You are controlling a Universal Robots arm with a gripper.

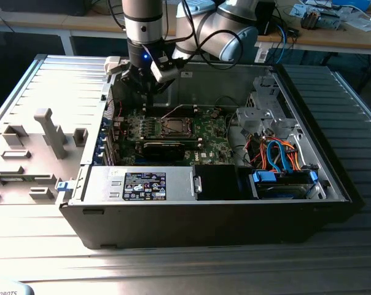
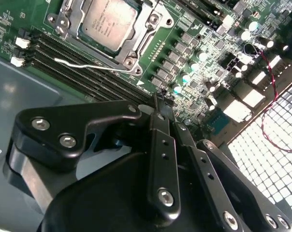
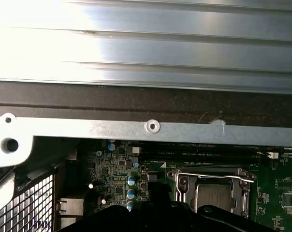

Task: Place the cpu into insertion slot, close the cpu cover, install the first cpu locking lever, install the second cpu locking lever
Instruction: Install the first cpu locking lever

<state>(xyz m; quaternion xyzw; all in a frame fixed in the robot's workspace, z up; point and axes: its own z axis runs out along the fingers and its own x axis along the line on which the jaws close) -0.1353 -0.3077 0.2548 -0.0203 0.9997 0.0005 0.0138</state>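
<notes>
The cpu [image 2: 109, 21] lies in the insertion slot [image 1: 173, 127] on the green board, its silver face up. The cpu cover [image 2: 148, 29] lies flat around it, framing the chip. One thin silver locking lever [image 2: 88, 64] runs along one side of the socket; I cannot tell if it is hooked. In the first wrist view a lever [image 3: 209, 170] crosses the socket's edge above the cpu [image 3: 213, 195]. My gripper [image 1: 150, 103] hangs over the board on the exterior view's left of the socket, apart from it. Its fingers [image 2: 161, 145] are shut with nothing between them.
The open computer case's metal wall [image 3: 151, 126] runs close behind the gripper. Black memory slots [image 2: 83, 77] lie beside the socket. A grey drive cage [image 1: 268, 110] and orange and blue cables [image 1: 281, 153] fill the exterior view's right. A grey fixture plate [image 1: 44, 132] sits left of the case.
</notes>
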